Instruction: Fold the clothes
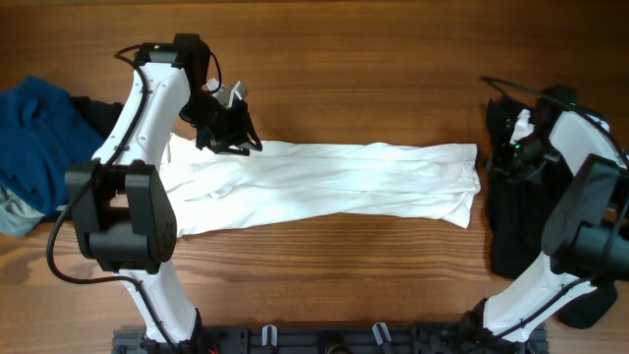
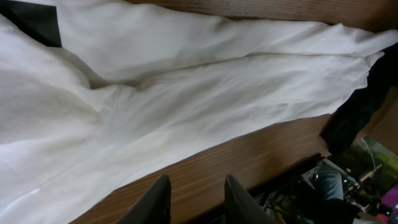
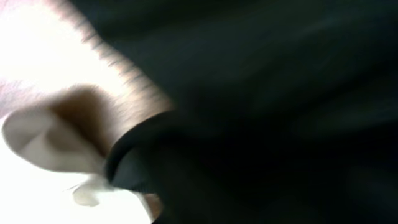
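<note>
The white T-shirt (image 1: 334, 182) lies on the desk (image 1: 344, 285) as a long, flattened band running from left to right. Its right end comes close beside a black garment (image 1: 511, 231) piled at the right side. My left hand (image 1: 234, 138) hangs over the far edge of the shirt near its left end. In my left wrist view its fingers (image 2: 155, 202) stand apart with nothing between them, so that hand is released. Under them I see bare wood and then the near edge of the shirt, which spreads away in soft creases. A black patch (image 2: 34, 22) shows at the top left corner of that view against the white cloth; I cannot tell what it is.

My right hand (image 1: 518, 147) sits over the far end of the black garment, just beside the shirt's right end. My right wrist view is blurred: dark cloth fills most of it, with a strip of wood and some white cloth at the lower left. My fingers do not show there, so I cannot tell whether that hand is released or clenched. A blue garment (image 1: 34, 138) lies crumpled at the left edge of the desk, apart from the shirt.
</note>
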